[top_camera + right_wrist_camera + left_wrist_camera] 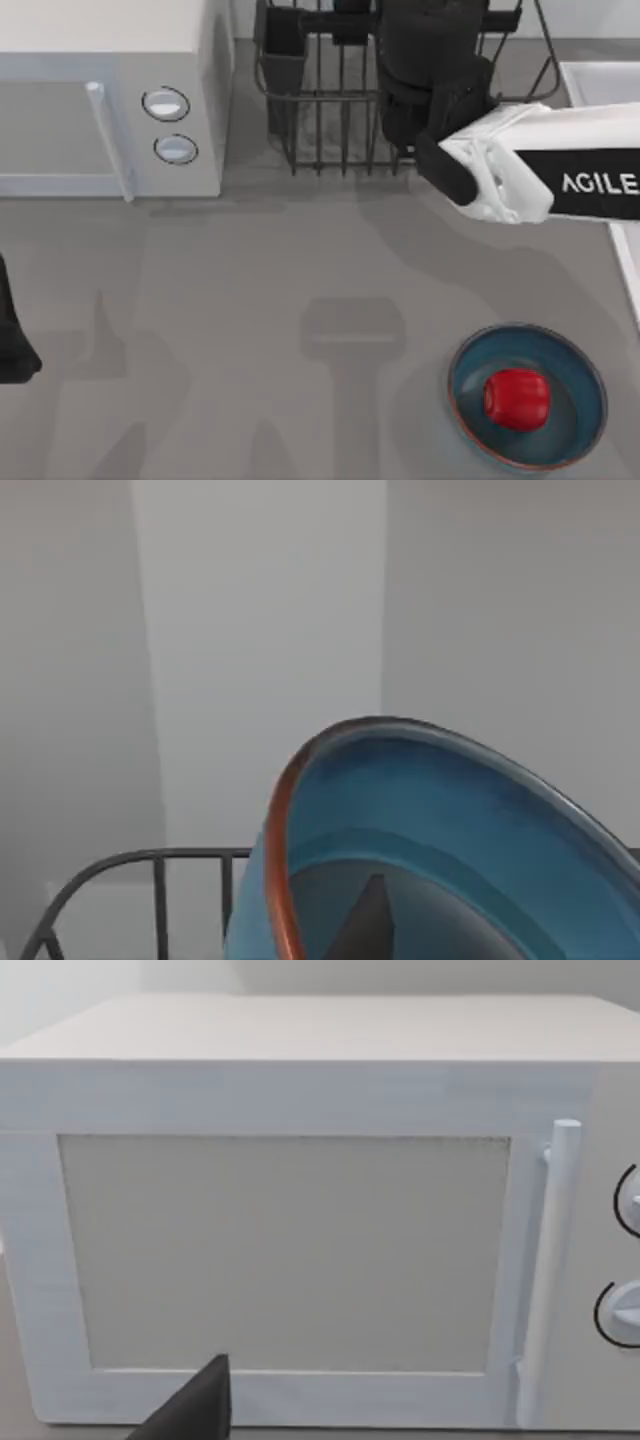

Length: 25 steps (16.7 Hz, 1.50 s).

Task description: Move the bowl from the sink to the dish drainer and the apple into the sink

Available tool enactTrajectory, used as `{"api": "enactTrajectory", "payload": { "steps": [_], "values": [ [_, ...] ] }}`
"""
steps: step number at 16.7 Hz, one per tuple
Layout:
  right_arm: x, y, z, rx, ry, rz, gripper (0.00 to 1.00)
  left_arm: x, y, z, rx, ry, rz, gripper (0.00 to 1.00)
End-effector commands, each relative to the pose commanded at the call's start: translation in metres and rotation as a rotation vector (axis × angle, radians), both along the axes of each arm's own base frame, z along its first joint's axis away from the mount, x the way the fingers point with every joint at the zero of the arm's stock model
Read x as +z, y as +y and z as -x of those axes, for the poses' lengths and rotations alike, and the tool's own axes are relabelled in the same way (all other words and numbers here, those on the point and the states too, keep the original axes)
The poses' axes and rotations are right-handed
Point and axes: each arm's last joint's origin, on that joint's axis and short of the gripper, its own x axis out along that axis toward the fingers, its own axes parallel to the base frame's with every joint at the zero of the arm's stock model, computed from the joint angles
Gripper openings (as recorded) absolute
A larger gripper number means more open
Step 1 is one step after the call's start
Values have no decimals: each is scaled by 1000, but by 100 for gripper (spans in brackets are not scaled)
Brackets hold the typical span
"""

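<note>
The teal-blue bowl with its red-brown rim hangs tilted just above the bars of the dish drainer. My right gripper is shut on the bowl's rim, and one dark finger shows inside it. In the top view that arm reaches in from the right over the dark wire dish drainer, covering the bowl. The red apple lies on a wider blue dish at the front right. Part of the white sink shows at the right edge. My left gripper is parked at the left edge.
A white microwave with two round knobs stands at the back left, and the left wrist view faces its door. A dark boxy cutlery holder sits on the drainer's left corner. Bare grey tabletop spans the middle and front left.
</note>
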Motion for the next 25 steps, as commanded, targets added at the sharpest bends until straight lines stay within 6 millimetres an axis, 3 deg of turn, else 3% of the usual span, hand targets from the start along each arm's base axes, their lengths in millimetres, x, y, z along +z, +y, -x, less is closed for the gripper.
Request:
{"api": "enactTrajectory", "payload": {
  "steps": [2,3,12,16,20,25],
  "values": [
    [0,0,0,0,0,0,98,0,0,0,0,0,0,100],
    [0,0,0,0,0,0,100,0,0,0,0,0,0,100],
    [0,1,1,3,0,0,100,0,0,0,0,0,0,100],
    [16,-6,17,73,3,-4,100,0,0,0,0,0,0,100],
    [47,-37,49,163,10,-3,100,0,0,0,0,0,0,100],
    [65,-121,105,168,61,32,100,0,0,0,0,0,0,100]
  ]
}}
